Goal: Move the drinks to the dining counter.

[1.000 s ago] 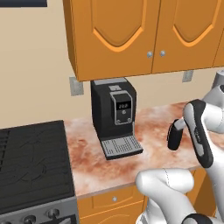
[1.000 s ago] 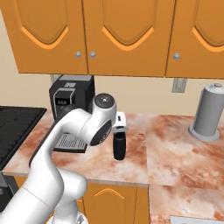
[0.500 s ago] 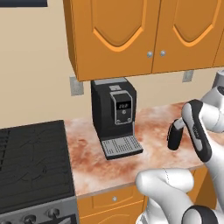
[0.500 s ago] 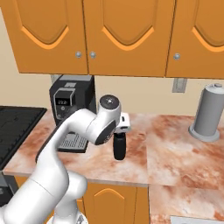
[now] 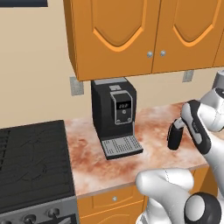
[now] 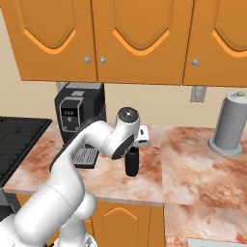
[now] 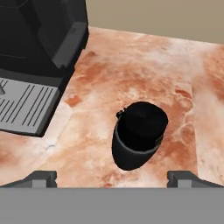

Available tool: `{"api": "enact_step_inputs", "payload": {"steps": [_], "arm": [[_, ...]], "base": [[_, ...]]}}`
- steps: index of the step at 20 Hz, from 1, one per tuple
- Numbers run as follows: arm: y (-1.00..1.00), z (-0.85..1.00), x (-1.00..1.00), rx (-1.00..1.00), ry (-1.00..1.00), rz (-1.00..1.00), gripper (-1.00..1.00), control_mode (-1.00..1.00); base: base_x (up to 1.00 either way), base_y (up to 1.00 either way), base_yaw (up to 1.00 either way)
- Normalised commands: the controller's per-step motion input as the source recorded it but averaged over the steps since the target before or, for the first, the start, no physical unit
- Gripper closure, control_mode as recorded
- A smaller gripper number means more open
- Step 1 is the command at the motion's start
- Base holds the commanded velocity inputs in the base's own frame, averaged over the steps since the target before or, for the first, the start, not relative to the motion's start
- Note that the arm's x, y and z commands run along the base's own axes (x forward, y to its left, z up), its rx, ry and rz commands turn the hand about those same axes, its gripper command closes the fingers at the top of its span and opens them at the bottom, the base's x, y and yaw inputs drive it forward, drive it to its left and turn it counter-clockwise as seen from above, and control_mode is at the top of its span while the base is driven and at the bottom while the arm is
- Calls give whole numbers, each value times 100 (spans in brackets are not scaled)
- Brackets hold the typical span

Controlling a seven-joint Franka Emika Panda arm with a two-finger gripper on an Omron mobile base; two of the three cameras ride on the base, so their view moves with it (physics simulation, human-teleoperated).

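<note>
Right now the gripper has its jaws spread wide, one tip at each side of the hand view's bottom edge, with nothing between them. It hangs over the black flask, which stands upright on the marbled worktop and sits between the two finger tips as seen from above; the tips are apart from it, not touching. From the hand view the flask's dark round top and a thin grey band around its body show.

In the right base view the flask stands just below the white hand, on the near half of the worktop. In the left base view it appears as a dark cylinder partly covered by the wrist.

Left of the flask, a black coffee machine stands against the back wall, its grey drip tray reaching forward to near the flask without touching it. Farther left is a black stove. Far to the right, well apart from the flask, a tall grey steel cylinder stands near the wall. Orange wall cabinets hang above the worktop, and orange doors sit below it.
</note>
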Motion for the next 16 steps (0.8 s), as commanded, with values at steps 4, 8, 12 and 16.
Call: {"api": "enact_step_inputs", "payload": {"steps": [4,8,12,16], "arm": [[0,-15,34,0,0,0,-100,-100],[-3,-16,24,0,0,0,-100,-100],[-11,-18,21,0,0,0,-100,-100],[-8,-18,23,0,0,0,-100,-100]], "base": [[0,0,0],[0,0,0],[0,0,0],[0,0,0]]}}
